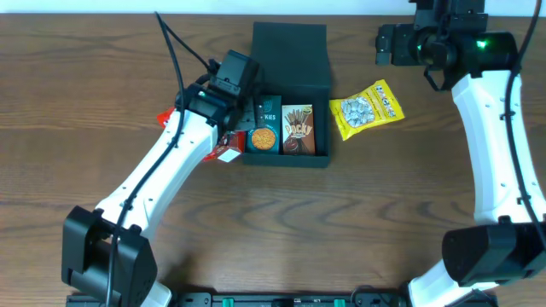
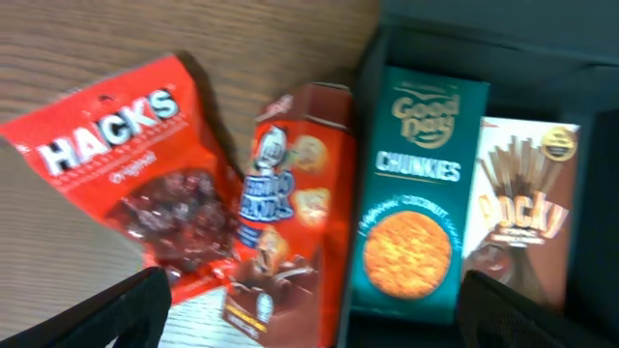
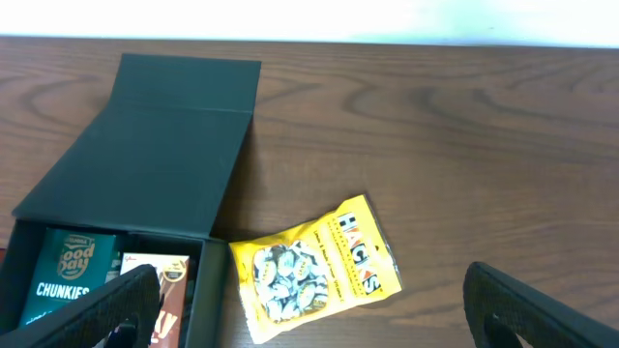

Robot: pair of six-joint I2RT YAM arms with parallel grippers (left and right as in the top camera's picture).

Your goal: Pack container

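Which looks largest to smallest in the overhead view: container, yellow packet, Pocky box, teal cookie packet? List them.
1. container
2. yellow packet
3. Pocky box and teal cookie packet: they look alike, so not ranked.

evenly bright, faint soft shadows; left wrist view blurred (labels legible), dark fingertips [image 2: 108, 314] unfocused at 5 and 7 o'clock.

Dark brown wood-grain counter [image 1: 384, 196] under soft, even light. Along its far edge runs a pale, plain strip of wall [image 3: 387, 19].
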